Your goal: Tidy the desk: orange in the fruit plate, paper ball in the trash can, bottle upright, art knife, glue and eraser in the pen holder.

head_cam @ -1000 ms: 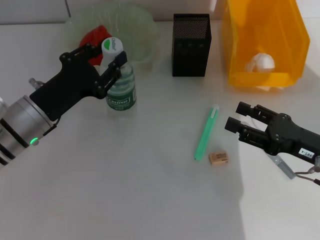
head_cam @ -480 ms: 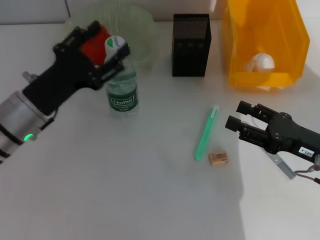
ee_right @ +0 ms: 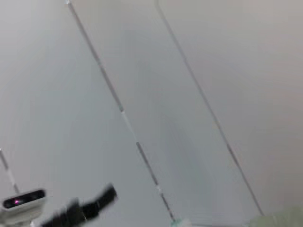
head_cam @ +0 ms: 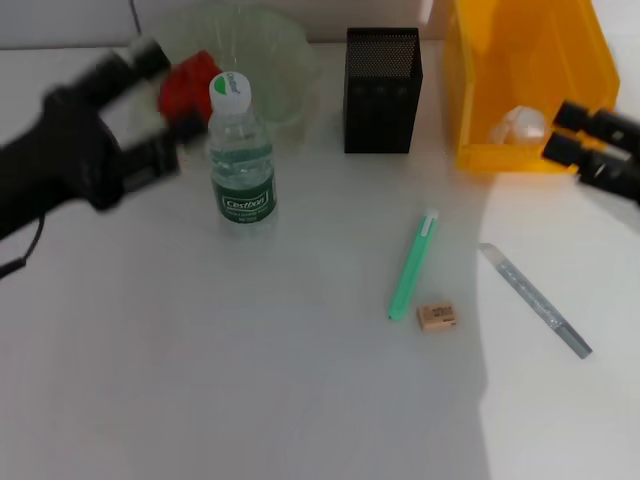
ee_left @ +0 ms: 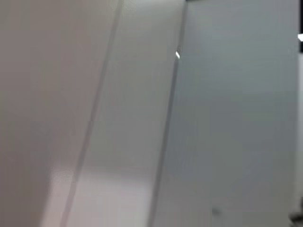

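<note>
The bottle (head_cam: 241, 160) stands upright in front of the fruit plate (head_cam: 291, 62), and nothing holds it. The orange (head_cam: 188, 84) lies inside that plate. My left gripper (head_cam: 158, 104) is open to the left of the bottle, apart from it. At the right edge, my right gripper (head_cam: 565, 133) is open beside the trash can (head_cam: 530, 70), which holds the paper ball (head_cam: 519, 125). The green glue stick (head_cam: 412, 265), the eraser (head_cam: 437, 317) and the grey art knife (head_cam: 536, 300) lie on the desk. Behind them stands the pen holder (head_cam: 383, 90). Both wrist views show mostly pale walls.
The white desk (head_cam: 250, 380) is bare in the front left. The glue stick, eraser and art knife lie close together at the centre right, in front of the pen holder and the trash can.
My left gripper has let go of the upright bottle and drawn back to the left. My right arm has pulled away to the far right, uncovering the art knife.
</note>
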`<action>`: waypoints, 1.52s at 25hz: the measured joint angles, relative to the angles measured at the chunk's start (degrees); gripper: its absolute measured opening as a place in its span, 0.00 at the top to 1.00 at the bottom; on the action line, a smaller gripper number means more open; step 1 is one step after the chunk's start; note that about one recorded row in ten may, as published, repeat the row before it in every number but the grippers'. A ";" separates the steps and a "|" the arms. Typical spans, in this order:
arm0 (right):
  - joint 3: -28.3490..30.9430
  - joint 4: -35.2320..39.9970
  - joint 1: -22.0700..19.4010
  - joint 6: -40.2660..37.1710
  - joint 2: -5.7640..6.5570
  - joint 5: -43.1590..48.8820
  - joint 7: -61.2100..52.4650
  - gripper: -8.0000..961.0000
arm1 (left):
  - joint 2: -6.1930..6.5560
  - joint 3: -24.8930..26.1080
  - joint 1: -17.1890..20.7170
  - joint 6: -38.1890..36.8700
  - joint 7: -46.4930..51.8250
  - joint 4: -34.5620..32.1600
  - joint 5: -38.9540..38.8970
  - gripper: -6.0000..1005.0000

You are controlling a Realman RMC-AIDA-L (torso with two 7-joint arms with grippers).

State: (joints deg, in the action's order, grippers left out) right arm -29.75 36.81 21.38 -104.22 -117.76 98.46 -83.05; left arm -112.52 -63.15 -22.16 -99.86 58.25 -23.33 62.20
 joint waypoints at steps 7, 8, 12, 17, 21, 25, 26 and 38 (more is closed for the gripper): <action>-6.84 37.94 5.92 -3.10 1.30 13.77 -37.90 0.22 | 2.25 0.75 -0.02 0.46 5.50 -3.37 16.43 0.20; -8.71 41.99 7.97 -3.72 1.73 17.68 -44.03 0.22 | 2.25 0.75 -0.02 0.46 5.50 -3.37 16.43 0.20; -15.01 48.18 17.05 -7.24 3.21 32.06 -59.99 0.22 | 1.23 0.65 -0.10 5.51 6.88 -3.74 21.73 0.20; -22.35 44.83 25.17 -8.66 3.52 43.91 -66.91 0.22 | 0.66 0.38 -0.13 7.60 7.13 -3.71 22.23 0.20; -29.64 38.78 29.43 -5.08 0.97 55.21 -67.67 0.23 | 0.53 -0.05 -0.36 8.16 7.15 -3.79 22.59 0.20; -33.32 31.76 31.38 1.85 -1.50 60.72 -68.56 0.23 | 0.19 0.29 -1.19 8.24 7.39 -3.89 24.98 0.20; -34.38 29.77 31.67 3.70 -1.58 60.87 -69.32 0.23 | 0.12 0.33 -1.27 8.31 7.56 -3.96 25.23 0.20; -40.19 9.53 34.29 24.85 -1.87 56.44 -76.58 0.23 | -0.17 -0.07 -1.97 9.02 7.96 -4.14 25.48 0.20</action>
State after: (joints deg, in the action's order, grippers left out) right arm -69.94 46.33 55.68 -79.38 -119.63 154.90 -159.63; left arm -112.69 -63.22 -24.13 -90.84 66.21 -27.47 87.68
